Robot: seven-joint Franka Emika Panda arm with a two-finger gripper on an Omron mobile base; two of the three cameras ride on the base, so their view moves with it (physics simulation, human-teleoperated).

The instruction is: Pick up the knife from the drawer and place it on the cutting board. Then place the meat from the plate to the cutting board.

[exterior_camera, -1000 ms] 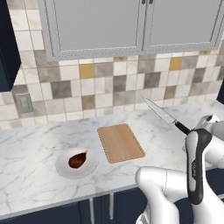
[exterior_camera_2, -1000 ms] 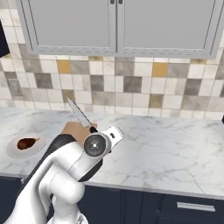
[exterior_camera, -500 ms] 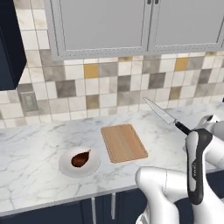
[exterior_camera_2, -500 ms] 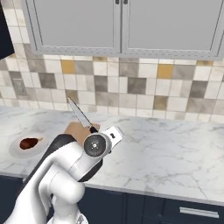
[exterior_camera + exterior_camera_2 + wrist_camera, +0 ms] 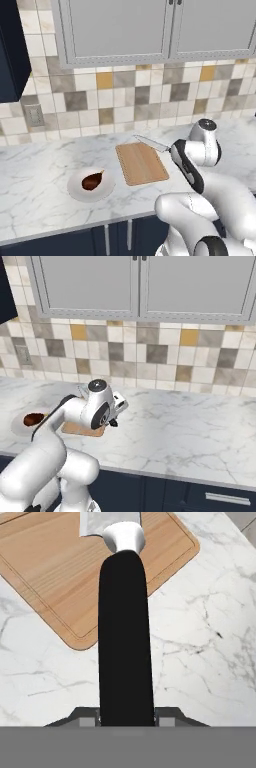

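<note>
- Two finger tips of your claw [image 5: 126,719] sit tight on either side of the knife [image 5: 124,637], clamped on the butt of its black handle at the bottom of the hand view.
- Knife handle runs straight up that view; white collar and start of the blade sit over the cutting board [image 5: 60,567], blade cut off by the top edge.
- Left base view: knife [image 5: 152,144] sticks out of the wrist, pointed blade aimed left, tip over the board's back right corner, held above it, not lying on it.
- Cutting board [image 5: 141,163] lies flat on the worktop [image 5: 35,165], mid-depth, long side running front to back, nothing resting on it.
- You see the plate [image 5: 75,191] just left of the board, nearer the worktop's front edge, apart from the board.
- Meat [image 5: 92,180] still lies on the plate, roughly centred, light bone end pointing back right toward the board.
- Right base view: arm covers most of the board [image 5: 75,429]; plate [image 5: 17,426] and meat [image 5: 33,418] show at far left near the front edge.
- Grey wall cabinets [image 5: 150,27] hang over the tiled backsplash [image 5: 100,95].
- Drawer: cannot tell from these views.
</note>
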